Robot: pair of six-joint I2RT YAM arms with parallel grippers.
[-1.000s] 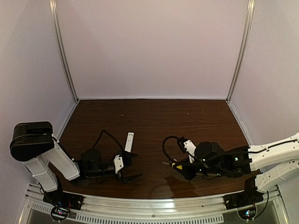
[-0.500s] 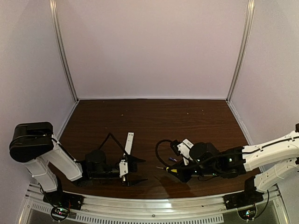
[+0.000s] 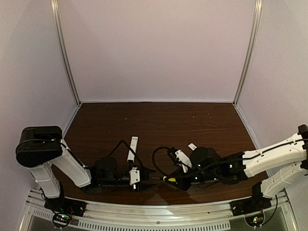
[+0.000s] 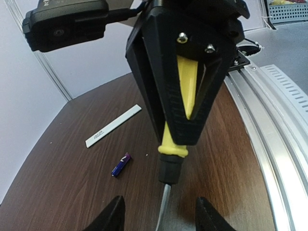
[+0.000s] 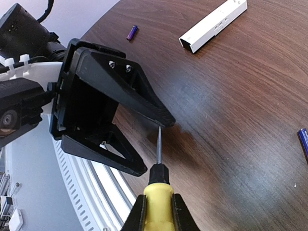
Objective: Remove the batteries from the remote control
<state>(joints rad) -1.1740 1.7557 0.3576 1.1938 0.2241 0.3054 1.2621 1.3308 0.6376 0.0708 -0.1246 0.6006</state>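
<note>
Since the earlier frames, both arms have been brought toward each other along the near edge, and the cover strip (image 3: 192, 146), previously hidden by the right arm, is uncovered. The left fingers (image 3: 149, 176) are spread wide, and the thin shaft of the screwdriver (image 5: 159, 144) is pointed into the gap between them; whether metal and finger touch cannot be told. The right fingers (image 5: 158, 211) are closed on the yellow handle, whose lower part is cut off by the frame edge in the right wrist view. The remote control (image 5: 214, 24) is laid flat on the surface (image 3: 159, 120) beyond the left fingers and apart from both arms, with a dark recess shown at its end nearer the right wrist camera. One of the batteries (image 5: 132, 32) is seen loose on the surface, apart from the remote control; another (image 5: 303, 139) is cut off at the frame edge. In the left wrist view one battery (image 4: 121, 164) is seen near the cover strip. In the top view the batteries cannot be made out.
</note>
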